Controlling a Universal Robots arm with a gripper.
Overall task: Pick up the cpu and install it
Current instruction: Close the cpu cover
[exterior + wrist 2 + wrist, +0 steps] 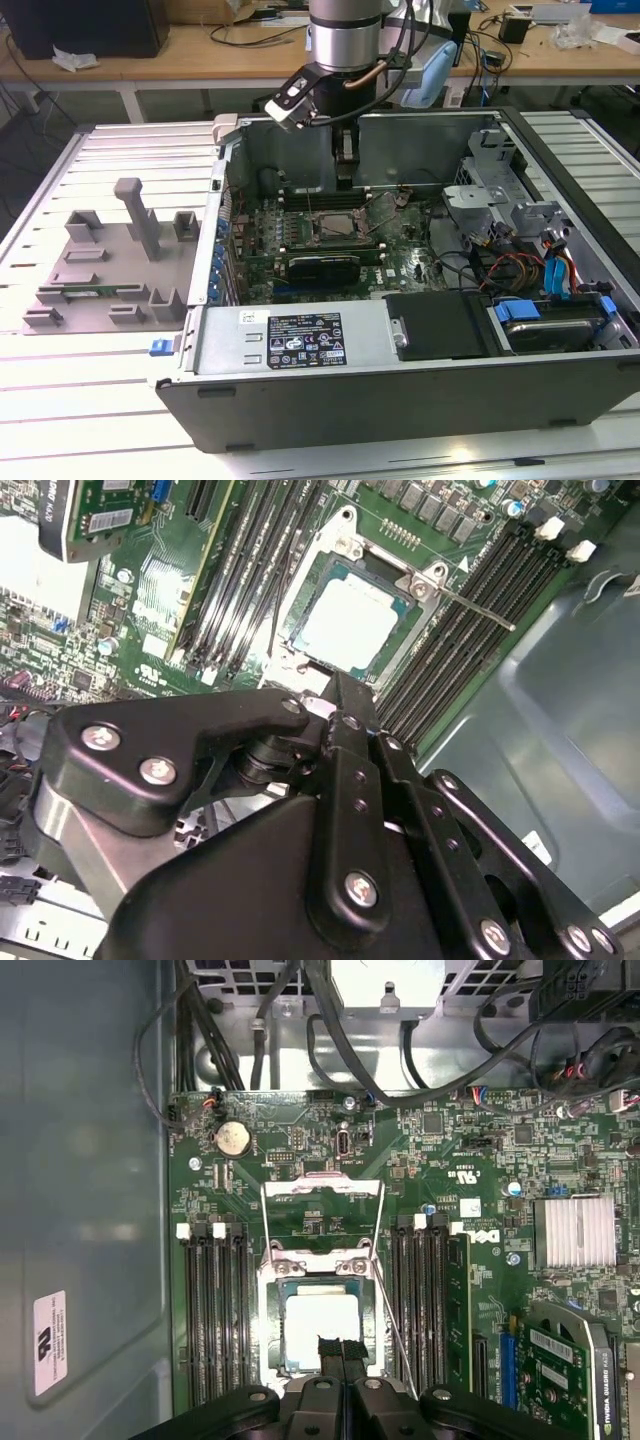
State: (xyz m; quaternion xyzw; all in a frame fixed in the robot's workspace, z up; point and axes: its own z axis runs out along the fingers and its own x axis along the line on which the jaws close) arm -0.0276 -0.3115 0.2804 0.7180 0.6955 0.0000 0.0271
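Your arm is reaching down from above into the open computer case (420, 395), which is lying on the slatted table (110, 410) with its open side up. The gripper (340, 1348) is hanging over the motherboard (300, 1150). Its two black fingers (328, 1348) are pressing together at the tips, so the tool is narrow and is carrying nothing between them.

The cpu (320, 1320) is sitting flat inside the socket (268, 1332), and its silver top is shining bright in both wrist views. In the first wrist view the fingertips are covering one edge of the cpu. You cannot tell from these pictures whether they are touching it or are hanging just above it.

The metal frame (322, 1192) of the socket is standing open, folded back from the chip. The thin lever (478, 608) is sticking out to the side, over the memory slots (530, 560). Dark slots of this kind are running along both sides of the socket.

In the exterior view the grey fixture (110, 260) is lying on the table at the exterior view's left, beside the case and well apart from the gripper.
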